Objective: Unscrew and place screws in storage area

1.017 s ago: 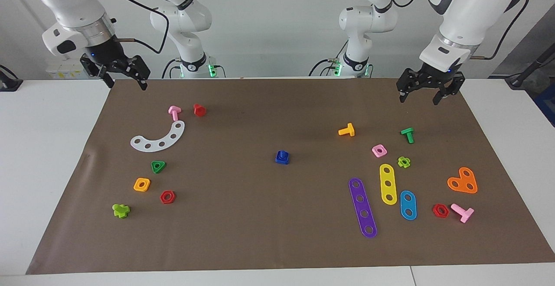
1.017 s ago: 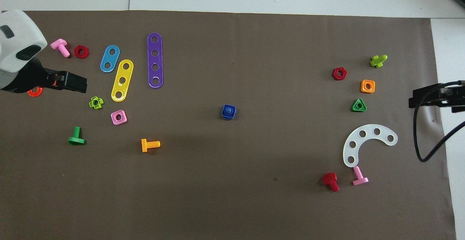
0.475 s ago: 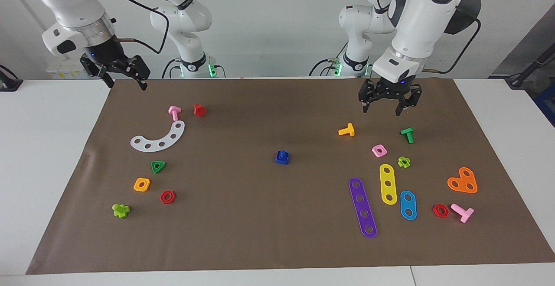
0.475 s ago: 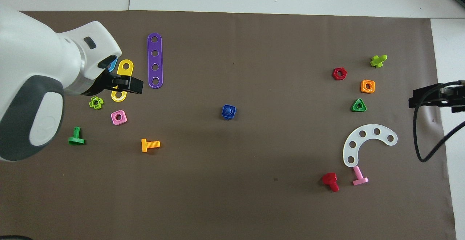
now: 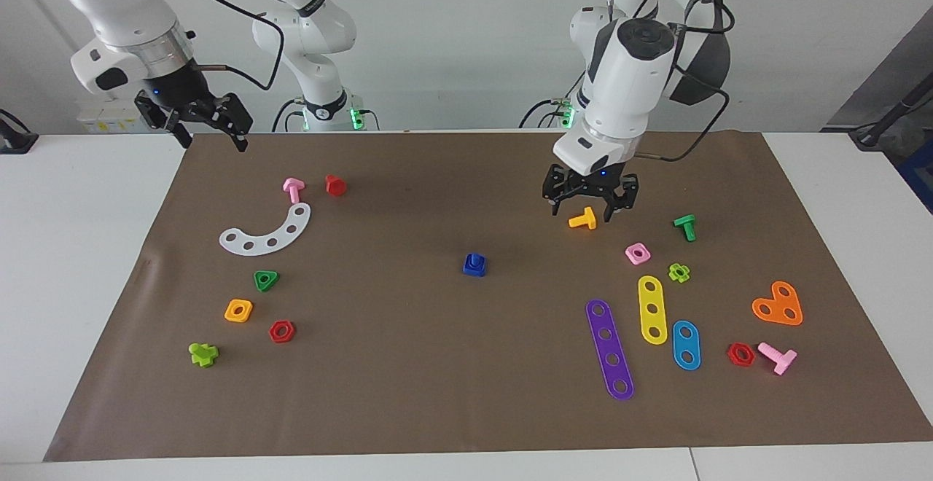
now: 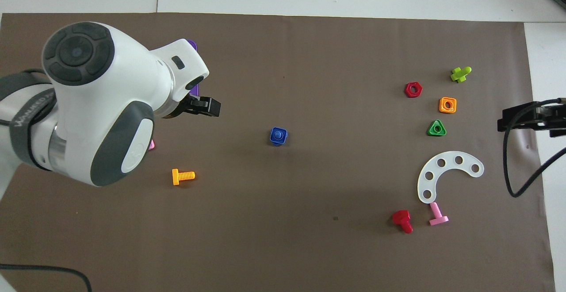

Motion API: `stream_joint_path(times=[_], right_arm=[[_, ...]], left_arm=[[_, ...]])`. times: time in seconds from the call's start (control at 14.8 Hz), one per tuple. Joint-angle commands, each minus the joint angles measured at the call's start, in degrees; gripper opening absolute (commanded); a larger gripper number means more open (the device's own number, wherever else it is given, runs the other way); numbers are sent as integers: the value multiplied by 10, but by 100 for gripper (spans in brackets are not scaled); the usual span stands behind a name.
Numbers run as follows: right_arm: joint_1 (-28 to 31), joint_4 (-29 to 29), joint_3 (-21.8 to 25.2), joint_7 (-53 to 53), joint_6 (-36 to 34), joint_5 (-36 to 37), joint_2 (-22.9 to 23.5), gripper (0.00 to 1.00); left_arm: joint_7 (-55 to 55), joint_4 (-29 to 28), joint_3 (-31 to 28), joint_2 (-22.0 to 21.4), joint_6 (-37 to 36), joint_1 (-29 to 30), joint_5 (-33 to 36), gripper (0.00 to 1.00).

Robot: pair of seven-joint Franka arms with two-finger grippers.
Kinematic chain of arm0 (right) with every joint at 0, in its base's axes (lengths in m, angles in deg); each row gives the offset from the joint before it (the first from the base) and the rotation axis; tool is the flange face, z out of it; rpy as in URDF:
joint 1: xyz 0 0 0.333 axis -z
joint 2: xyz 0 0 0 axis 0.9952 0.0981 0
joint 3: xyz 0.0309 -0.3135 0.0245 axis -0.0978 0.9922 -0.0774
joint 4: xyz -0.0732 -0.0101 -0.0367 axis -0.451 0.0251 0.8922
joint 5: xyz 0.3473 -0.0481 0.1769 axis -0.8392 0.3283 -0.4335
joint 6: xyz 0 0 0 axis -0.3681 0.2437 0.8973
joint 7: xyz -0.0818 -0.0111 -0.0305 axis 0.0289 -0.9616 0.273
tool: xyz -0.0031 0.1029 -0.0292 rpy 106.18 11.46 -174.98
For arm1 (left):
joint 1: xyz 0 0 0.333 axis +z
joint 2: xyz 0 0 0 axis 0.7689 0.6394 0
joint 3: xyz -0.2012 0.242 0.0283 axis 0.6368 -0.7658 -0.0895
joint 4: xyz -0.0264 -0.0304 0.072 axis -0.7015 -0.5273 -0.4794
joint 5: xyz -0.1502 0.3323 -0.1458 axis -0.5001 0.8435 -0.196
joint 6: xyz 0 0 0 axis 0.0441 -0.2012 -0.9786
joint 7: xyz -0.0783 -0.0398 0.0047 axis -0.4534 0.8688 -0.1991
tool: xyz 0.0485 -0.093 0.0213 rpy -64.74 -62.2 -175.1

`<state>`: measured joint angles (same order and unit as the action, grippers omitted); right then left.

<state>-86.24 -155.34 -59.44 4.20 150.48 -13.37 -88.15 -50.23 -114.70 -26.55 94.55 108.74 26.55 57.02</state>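
blue plastic screw (image 5: 474, 264) stubby, on matte paper mat (image 5: 437, 364) | left gripper (image 5: 590, 208) fingers released | right gripper (image 5: 211, 131) released

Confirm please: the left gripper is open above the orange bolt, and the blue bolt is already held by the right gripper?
Not quite. The facing view shows the blue bolt lying untouched mid-mat; the right gripper holds nothing. The left gripper is indeed open, but not above the orange bolt.

A white table (image 5: 58, 262) carries a brown paper mat (image 5: 437, 393) strewn with toy hardware.
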Motion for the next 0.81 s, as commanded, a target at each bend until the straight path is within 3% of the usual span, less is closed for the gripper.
stream_joint_path(times=[0.0,0.75], right_arm=[[6,-15,-3,13,7,-11,-12,100],[6,-15,-3,13,7,-11,-12,100]], left_arm=[[19,-20,-8,1,33,-33,-1,100],[112,-24,-8,76,110,-98,-2,100]])
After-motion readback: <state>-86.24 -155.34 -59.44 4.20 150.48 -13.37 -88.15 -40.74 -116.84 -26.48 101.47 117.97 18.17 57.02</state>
